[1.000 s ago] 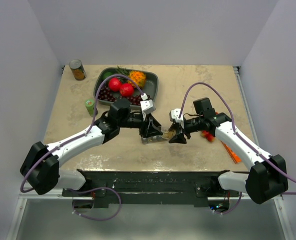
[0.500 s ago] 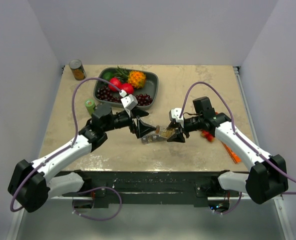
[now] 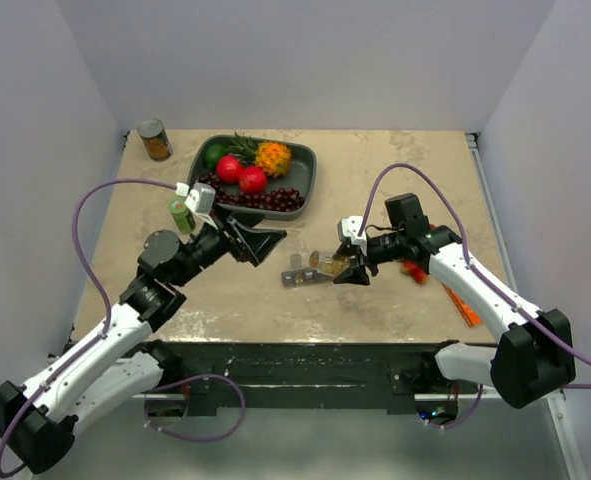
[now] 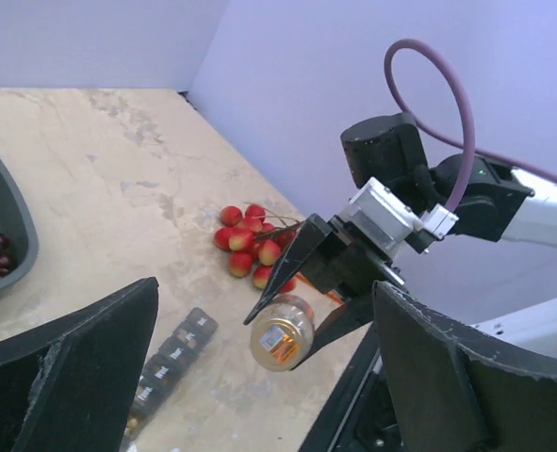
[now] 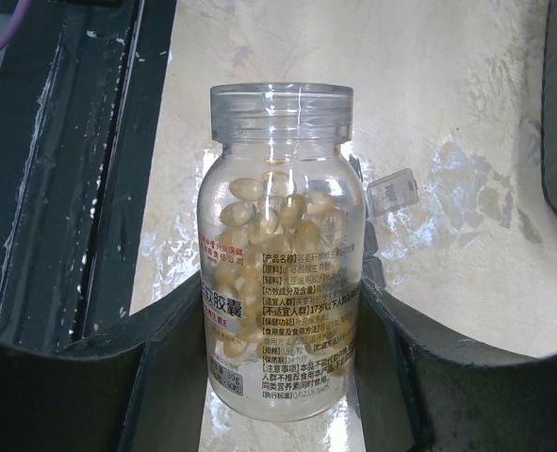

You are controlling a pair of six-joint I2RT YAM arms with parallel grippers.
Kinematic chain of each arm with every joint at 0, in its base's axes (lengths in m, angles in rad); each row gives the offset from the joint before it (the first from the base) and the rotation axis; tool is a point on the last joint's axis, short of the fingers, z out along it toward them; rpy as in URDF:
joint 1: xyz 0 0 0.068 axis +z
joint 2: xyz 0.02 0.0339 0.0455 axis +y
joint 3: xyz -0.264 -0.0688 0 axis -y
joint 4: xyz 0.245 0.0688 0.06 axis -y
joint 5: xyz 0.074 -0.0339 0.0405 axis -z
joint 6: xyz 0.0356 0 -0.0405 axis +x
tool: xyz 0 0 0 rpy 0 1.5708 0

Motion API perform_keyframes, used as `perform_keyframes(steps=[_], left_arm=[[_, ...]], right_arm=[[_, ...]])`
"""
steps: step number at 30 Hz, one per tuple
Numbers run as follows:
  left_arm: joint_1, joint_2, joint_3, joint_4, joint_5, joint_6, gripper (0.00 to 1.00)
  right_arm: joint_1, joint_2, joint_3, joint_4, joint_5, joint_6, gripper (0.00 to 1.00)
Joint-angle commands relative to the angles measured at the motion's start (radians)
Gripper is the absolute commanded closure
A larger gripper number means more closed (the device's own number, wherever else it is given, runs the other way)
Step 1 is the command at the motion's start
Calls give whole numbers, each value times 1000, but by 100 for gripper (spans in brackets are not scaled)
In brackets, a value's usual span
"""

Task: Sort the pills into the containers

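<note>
While the pills (image 5: 270,218) are sitting unsorted in the bottle (image 5: 280,282), we are showing the right gripper (image 3: 351,268) clamping that bottle by its body. Its jaws are partway closed on either side of the label, so the capped mouth is pointing away from the wrist and out over the table (image 3: 415,170). In the top view the bottle is lying nearly level, its mouth just beside the end of the strip (image 3: 307,272) nearest the right gripper. The strip itself is resting on the table in front of the arms. We are reading this pose as a steady hold for opening the bottle rather than the start of a pour. In the right wrist view one small lid (image 5: 391,191) is standing flipped up beyond the bottle, which suggests a compartment is being kept ready to receive; whether the others are shut we cannot tell. The left gripper (image 3: 273,248) is hanging between the tray (image 3: 312,170) and the strip, jaws spread wide, holding nothing and touching neither, probably because it has just backed away from the cap. We are judging the task as barely begun, since no pill is showing outside the bottle. The cherries (image 4: 248,247) lying on the table beyond the right gripper are playing no part.
</note>
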Motion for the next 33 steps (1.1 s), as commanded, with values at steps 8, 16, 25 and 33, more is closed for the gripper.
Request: perform_keyframes(steps=[8, 16, 25, 33], left_arm=[[-5, 148, 38, -63, 115, -341, 1], [-99, 205, 93, -149, -24, -448, 1], [-145, 228, 158, -225, -135, -537, 1], [-154, 238, 168, -221, -144, -605, 2]], right_arm=[[2, -9, 30, 35, -32, -5, 100], [1, -6, 30, 36, -30, -2, 100], [1, -8, 30, 36, -27, -2, 100], [1, -9, 30, 38, -25, -2, 100]])
